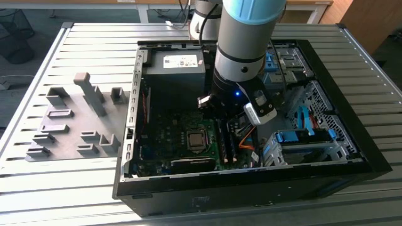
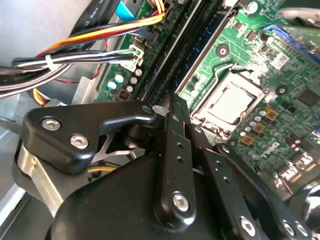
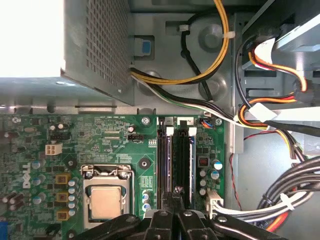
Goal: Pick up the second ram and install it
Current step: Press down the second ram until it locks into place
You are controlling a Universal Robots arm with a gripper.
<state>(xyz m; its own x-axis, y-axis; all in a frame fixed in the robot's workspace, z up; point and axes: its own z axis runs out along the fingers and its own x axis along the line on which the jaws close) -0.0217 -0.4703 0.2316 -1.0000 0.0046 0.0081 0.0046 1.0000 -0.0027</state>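
My gripper [image 3: 177, 191] hangs low inside the open computer case [image 1: 135, 117], right over the memory slots [image 3: 176, 150] beside the processor socket [image 3: 106, 197]. Its two black fingers [image 2: 176, 130] are pressed together, and their tips touch the top edge of a thin dark stick standing edge-on in a slot, which I take for the second ram [image 3: 180, 160]. Its label is hidden from this angle. In the exterior view, two sticks [image 1: 227, 143] stand side by side in the slots just below the gripper [image 1: 217, 116].
The power supply [image 1: 176, 70] sits at the case's far end, and bundles of coloured cables [image 3: 270, 120] run beside the slots. Drive cages with blue clips [image 1: 301, 139] fill the exterior view's right. Grey fixture blocks [image 1: 78, 117] stand on the slatted table at the exterior view's left.
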